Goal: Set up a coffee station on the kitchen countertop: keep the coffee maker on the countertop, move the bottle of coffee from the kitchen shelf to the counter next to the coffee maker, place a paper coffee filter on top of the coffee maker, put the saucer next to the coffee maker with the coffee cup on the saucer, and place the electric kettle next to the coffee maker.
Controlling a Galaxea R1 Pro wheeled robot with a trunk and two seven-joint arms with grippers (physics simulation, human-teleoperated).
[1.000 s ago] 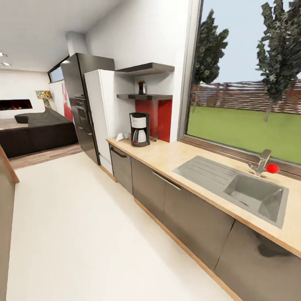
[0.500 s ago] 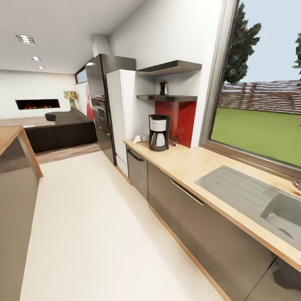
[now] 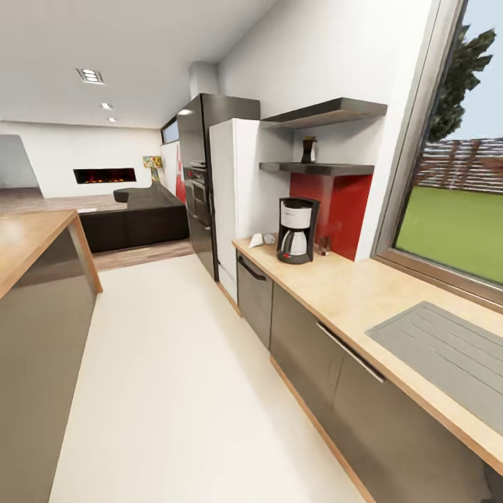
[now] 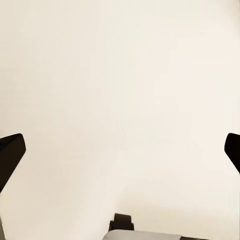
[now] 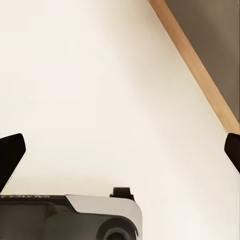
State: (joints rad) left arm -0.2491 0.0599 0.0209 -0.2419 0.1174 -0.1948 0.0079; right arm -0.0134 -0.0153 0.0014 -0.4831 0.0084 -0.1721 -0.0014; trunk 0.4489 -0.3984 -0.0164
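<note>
I stand in a long kitchen with a pale floor (image 3: pixel 175 363), and the living room with a dark sofa (image 3: pixel 136 216) lies far ahead. The wooden table (image 3: pixel 349 293) runs along my right side, under a big window (image 3: pixel 454 188), with the grey drainer of the sink (image 3: pixel 447 349) close to me. At its far end, beside the white fridge (image 3: pixel 234 188), is the coffee maker (image 3: pixel 296 230), upright and against the red wall panel. Above it, on the lower kitchen shelf (image 3: pixel 318 168), stands the bottle of coffee (image 3: pixel 308 149), upright, so its long axis is vertical.

All this lies ahead and to the right of me, well apart from both arms; I judge my right arm is on the nearer side. Some small white things (image 3: pixel 260 239) lie left of the coffee maker; I cannot tell what they are.

My left hand (image 4: pixel 120 150) hangs over the bare floor, its fingers spread wide and holding nothing. My right hand (image 5: pixel 120 150) is the same, released, over the floor near the wooden plinth (image 5: pixel 200 70) of the cabinets.
</note>
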